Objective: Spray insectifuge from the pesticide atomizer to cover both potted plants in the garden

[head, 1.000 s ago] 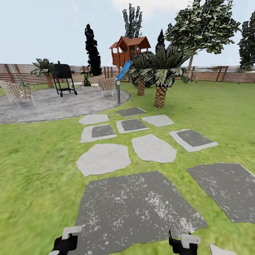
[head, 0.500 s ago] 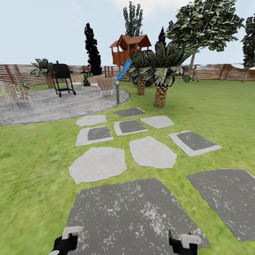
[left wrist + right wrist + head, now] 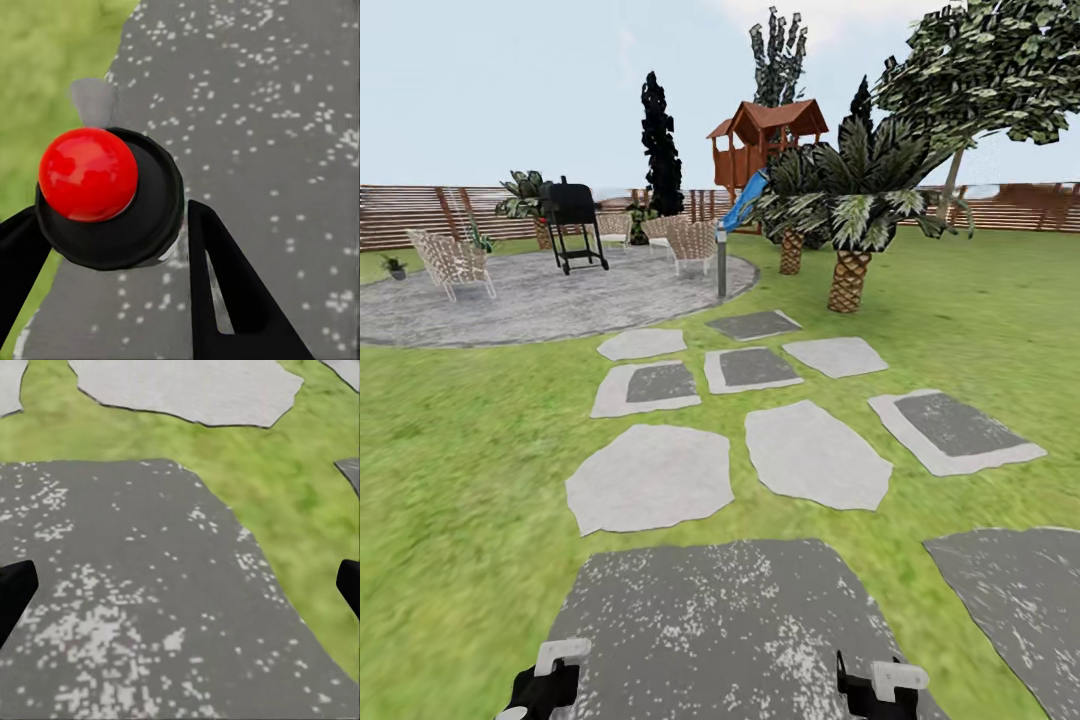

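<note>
Underfoot, a broad dark grey stepping stone [image 3: 720,630] flecked with white specks lies flat in the blurry green lawn [image 3: 460,520], and beyond it irregular pale grey slabs [image 3: 650,478] with soft rounded corners lead toward a round paved patio [image 3: 530,305] of mottled grey. On the patio stand a black wheeled grill [image 3: 574,225] and woven wicker chairs [image 3: 448,262], with a slim grey bollard lamp [image 3: 721,262] at its edge. A brown slatted wooden fence [image 3: 410,212] closes the garden behind, and a red-brown playhouse with a blue slide [image 3: 765,150] rises past two palms with scaly trunks [image 3: 850,275]. In the left wrist view the pesticide atomizer [image 3: 109,199] is seen from above: a glossy red round top sitting on a matte black circular body. It sits between the black tapered fingers [image 3: 225,292] of the left gripper [image 3: 112,247], which pinch its body from either side over the speckled stone. In the head view both grippers hang low at the lower edge, the left gripper [image 3: 545,680] and the right gripper [image 3: 880,685], each black with a pale block on top. In the right wrist view the right gripper's fingers [image 3: 15,592] are spread wide apart, with nothing between them but the speckled stone and grass.
</note>
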### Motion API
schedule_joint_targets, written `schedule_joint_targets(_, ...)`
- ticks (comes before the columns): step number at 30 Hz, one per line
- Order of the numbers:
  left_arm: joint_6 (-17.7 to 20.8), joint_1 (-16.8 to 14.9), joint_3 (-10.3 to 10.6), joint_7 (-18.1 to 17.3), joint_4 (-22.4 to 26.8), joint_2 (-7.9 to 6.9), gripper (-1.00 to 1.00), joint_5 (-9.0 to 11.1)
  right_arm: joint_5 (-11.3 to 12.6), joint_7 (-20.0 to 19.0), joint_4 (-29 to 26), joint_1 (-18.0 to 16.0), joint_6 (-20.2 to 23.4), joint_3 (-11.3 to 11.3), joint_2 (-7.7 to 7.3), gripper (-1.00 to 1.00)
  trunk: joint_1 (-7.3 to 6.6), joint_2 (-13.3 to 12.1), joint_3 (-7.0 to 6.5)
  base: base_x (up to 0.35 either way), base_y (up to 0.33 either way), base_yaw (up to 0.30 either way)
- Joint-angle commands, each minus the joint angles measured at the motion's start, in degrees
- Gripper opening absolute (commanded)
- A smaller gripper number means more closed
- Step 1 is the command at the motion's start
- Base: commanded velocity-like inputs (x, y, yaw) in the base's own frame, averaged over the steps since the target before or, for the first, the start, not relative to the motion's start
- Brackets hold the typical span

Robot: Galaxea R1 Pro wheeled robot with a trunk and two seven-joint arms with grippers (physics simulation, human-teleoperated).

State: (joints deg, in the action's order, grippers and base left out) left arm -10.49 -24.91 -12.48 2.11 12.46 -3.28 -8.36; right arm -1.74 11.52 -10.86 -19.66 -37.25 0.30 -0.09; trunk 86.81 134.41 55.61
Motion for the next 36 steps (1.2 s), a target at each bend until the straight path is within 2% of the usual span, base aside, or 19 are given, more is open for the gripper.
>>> schedule_joint_targets(1, -0.2, -0.1, -0.3, 0.2, -0.1, 0.02, -1.0, -0.6, -0.2, 0.3, 0.0, 0.0, -0.1, 0.1, 0.0, 1.0, 0.03, 0.0, 0.05, 0.307, -0.144, 0.061)
schedule_joint_targets(22, -0.2, -0.1, -0.3, 0.2, -0.5, 0.03, -1.0, -0.5, -0.2, 0.3, 0.1, 0.0, -0.1, 0.1, 0.0, 1.0, 0.03, 0.0, 0.05, 0.307, -0.142, 0.008)
schedule_joint_targets(36, -0.2, -0.1, -0.3, 0.2, -0.5, 0.03, -1.0, -0.5, -0.2, 0.3, 0.1, 0.0, -0.1, 0.1, 0.0, 1.0, 0.03, 0.0, 0.05, 0.308, -0.142, 0.199)
